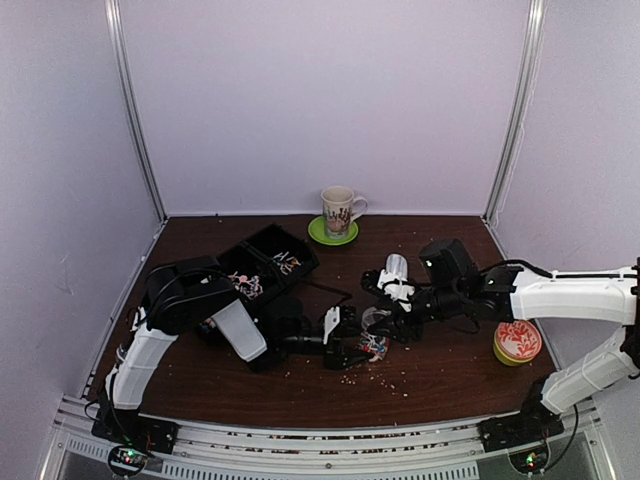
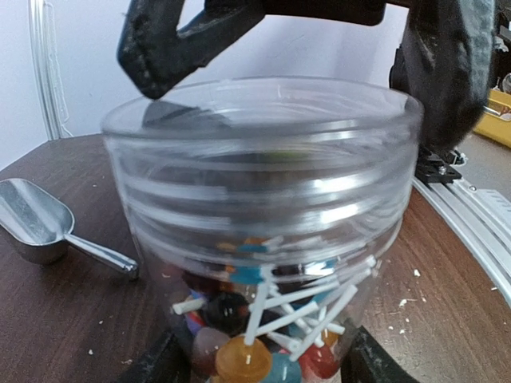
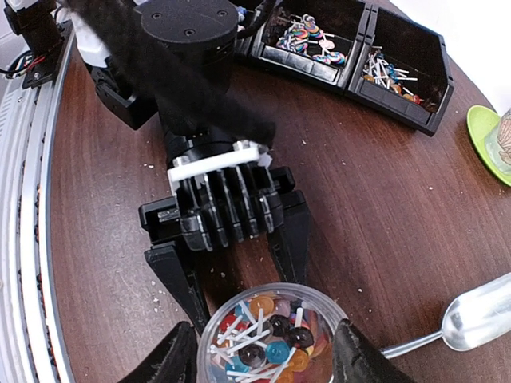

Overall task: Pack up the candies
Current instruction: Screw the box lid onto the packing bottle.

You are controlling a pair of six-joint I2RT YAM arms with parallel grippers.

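Centrally, candies (image 3: 267, 339) in jar (image 2: 263, 183), left end effector (image 3: 243, 297) gripping, right end effector (image 3: 267, 363) flanking

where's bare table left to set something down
Bare wood: behind the black plastic bins; between the patterned mug on its green saucer and the white right arm; left of the round orange tin. Crowded at centre around the clear candy jar.
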